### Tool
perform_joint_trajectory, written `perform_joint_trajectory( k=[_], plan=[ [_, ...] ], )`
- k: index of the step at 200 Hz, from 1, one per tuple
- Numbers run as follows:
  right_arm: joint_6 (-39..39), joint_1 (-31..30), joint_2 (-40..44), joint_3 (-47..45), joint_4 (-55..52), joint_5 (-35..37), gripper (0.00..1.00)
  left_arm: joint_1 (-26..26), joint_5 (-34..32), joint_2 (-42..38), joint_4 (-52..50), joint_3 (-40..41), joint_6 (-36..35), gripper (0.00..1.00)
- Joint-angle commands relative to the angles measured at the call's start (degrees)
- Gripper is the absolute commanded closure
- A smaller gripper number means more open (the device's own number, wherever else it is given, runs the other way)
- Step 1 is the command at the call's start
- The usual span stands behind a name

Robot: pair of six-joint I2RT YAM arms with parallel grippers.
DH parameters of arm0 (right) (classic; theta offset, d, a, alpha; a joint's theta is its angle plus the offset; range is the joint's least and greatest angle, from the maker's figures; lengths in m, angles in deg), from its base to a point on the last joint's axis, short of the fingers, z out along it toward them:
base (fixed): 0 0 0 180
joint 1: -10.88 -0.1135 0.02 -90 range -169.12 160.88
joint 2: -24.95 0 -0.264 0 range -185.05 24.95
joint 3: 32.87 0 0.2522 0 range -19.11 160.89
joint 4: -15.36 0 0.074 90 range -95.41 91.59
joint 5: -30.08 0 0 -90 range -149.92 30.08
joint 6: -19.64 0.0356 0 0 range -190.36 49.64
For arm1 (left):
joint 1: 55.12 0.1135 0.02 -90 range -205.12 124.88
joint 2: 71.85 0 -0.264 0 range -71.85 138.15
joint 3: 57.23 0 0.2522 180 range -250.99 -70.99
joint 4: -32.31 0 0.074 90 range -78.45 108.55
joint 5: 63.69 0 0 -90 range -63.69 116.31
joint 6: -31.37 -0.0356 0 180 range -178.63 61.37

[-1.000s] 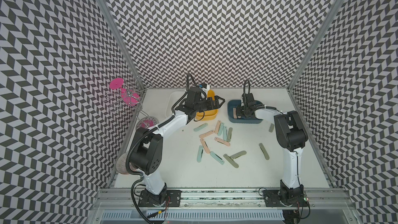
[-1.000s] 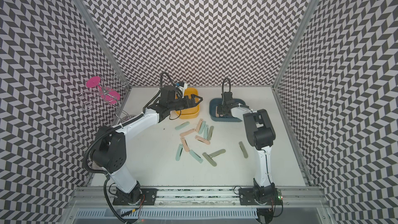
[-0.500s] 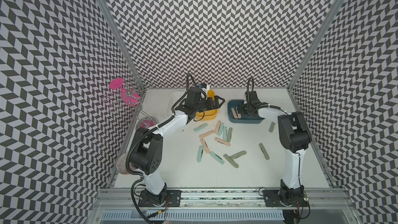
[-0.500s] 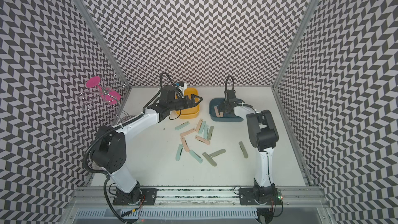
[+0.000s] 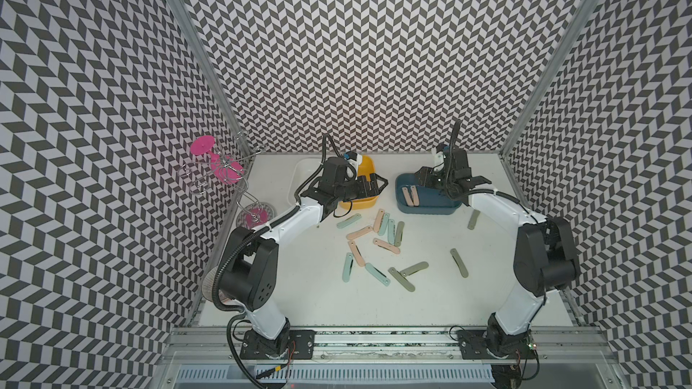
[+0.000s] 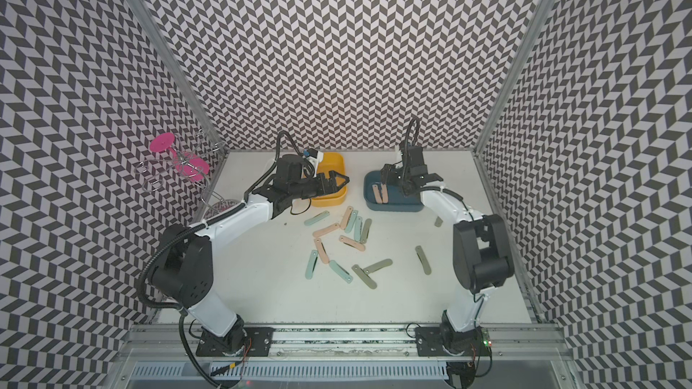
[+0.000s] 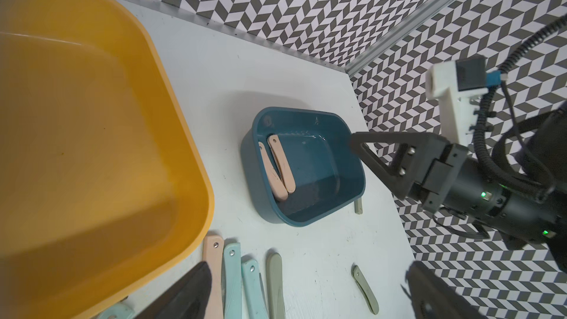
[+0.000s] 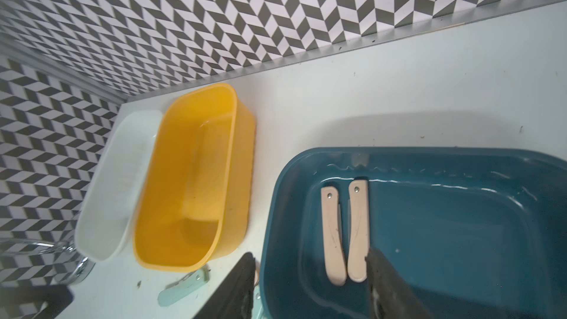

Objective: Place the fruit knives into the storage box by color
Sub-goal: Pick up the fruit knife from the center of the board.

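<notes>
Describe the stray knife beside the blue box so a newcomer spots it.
Find the blue box at the back of the table. Just off its right end lies a single grey-green knife. It is alone there; the other loose knives lie clustered mid-table or nearer the front.

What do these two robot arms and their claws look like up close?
The left arm and right arm are alike: white tubular links, bulky black joints, black ribbed cables. The left gripper and right gripper are black, with triangular open-frame fingers. Beside each sits a white camera bracket with a blue plug; green lights dot the right wrist.
</notes>
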Motion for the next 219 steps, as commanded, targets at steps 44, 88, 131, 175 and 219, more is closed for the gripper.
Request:
perform_joint_trajectory(
  k=[44,88,131,175,219],
  plan=[
    [-0.36,-10.09,12.9,-19.8,4.87,0.01,0.38,1.68,-2.17,-10.8,-1.02,11.64,-1.16,0.0],
    [2.14,-16.5,13.65,-29.82,9.17,0.3,0.3,2.56,-3.62,-17.75,-1.94,17.66,-0.93,0.0],
    [3.86,-20.04,10.85,-32.54,12.04,0.85,0.29,2.88,-4.57,-21.34,-3.21,19.99,-1.2,0.0],
    [4.44,-21.86,7.8,-31.23,12.8,0.41,0.29,3.47,-4.7,-22.75,-3.63,20.81,-1.27,0.0],
    [4.73,-23.78,5.98,-30.71,12.89,-0.04,0.31,3.9,-4.74,-23.37,-3.57,20.83,-1.2,0.0]
  ],
)
